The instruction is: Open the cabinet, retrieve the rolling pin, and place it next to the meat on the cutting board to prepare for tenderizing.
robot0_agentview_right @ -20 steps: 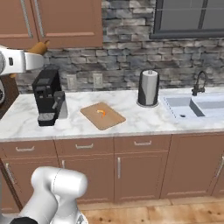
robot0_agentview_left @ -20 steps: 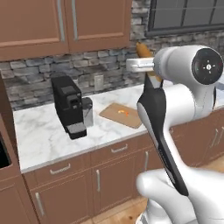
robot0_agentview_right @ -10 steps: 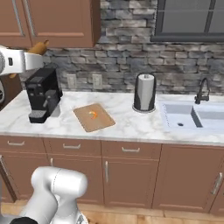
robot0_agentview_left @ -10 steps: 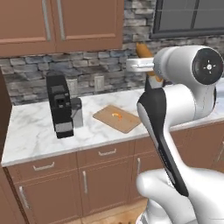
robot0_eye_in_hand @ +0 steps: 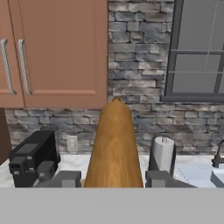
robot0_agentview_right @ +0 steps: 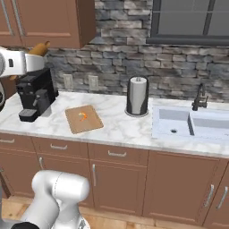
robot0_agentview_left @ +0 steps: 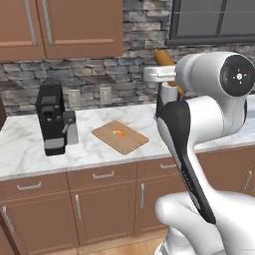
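Observation:
My gripper [robot0_eye_in_hand: 113, 179] is shut on the rolling pin [robot0_eye_in_hand: 113, 144], a tan wooden cylinder that points away from the hand between the two fingers [robot0_eye_in_hand: 65, 179]. The rolling pin [robot0_agentview_right: 39, 48] is held high above the counter, right of the coffee machine's top in the left base view, and its tip [robot0_agentview_left: 162, 56] shows behind my arm. The cutting board [robot0_agentview_left: 130, 143] lies flat on the marble counter with the small orange meat [robot0_agentview_left: 118, 133] on it. That cutting board [robot0_agentview_right: 89, 125] and meat [robot0_agentview_right: 82, 116] sit well below and ahead of the gripper [robot0_agentview_right: 30, 58]. The cabinet [robot0_eye_in_hand: 61, 52] doors stand shut.
A black coffee machine [robot0_agentview_left: 52, 119] stands left of the board. A paper towel roll [robot0_agentview_right: 137, 96] stands right of it, then a sink [robot0_agentview_right: 188, 125] with a dark faucet [robot0_agentview_right: 200, 96]. A window [robot0_eye_in_hand: 197, 48] is above. Low cabinets [robot0_agentview_right: 116, 174] run under the counter.
The whole scene has slid left in both base views, so the base has driven right. The arm keeps its raised pose with the rolling pin still gripped.

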